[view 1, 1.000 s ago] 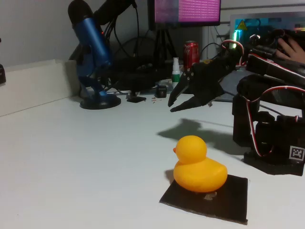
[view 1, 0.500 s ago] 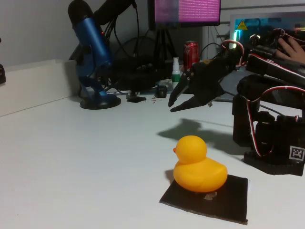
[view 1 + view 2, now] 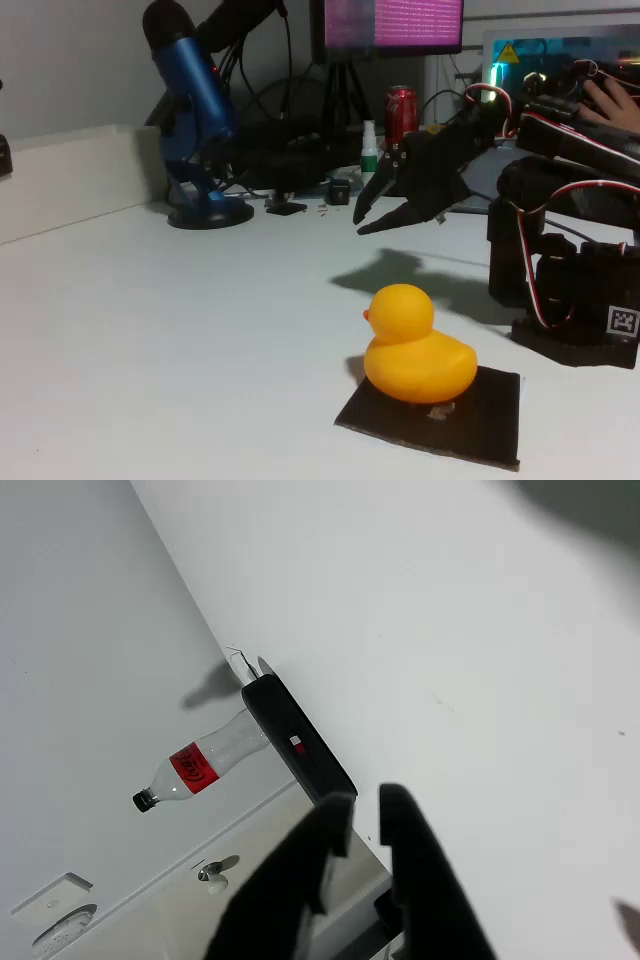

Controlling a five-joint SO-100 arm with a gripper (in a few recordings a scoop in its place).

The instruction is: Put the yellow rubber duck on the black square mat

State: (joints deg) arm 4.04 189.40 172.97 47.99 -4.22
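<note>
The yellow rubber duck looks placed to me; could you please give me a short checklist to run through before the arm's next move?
1. The yellow rubber duck rests on the black square mat: ok.
2. Duck upright: ok.
3. Duck centred on mat: not ok, it sits toward the mat's left edge in the fixed view.
4. The gripper is apart from the duck, raised behind it: ok.
5. Gripper holds nothing, fingers slightly parted: ok.

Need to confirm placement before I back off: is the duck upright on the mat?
Upright. The yellow rubber duck sits head-up on the black square mat, toward its left part in the fixed view; the end effector is apart, above the table.
</note>
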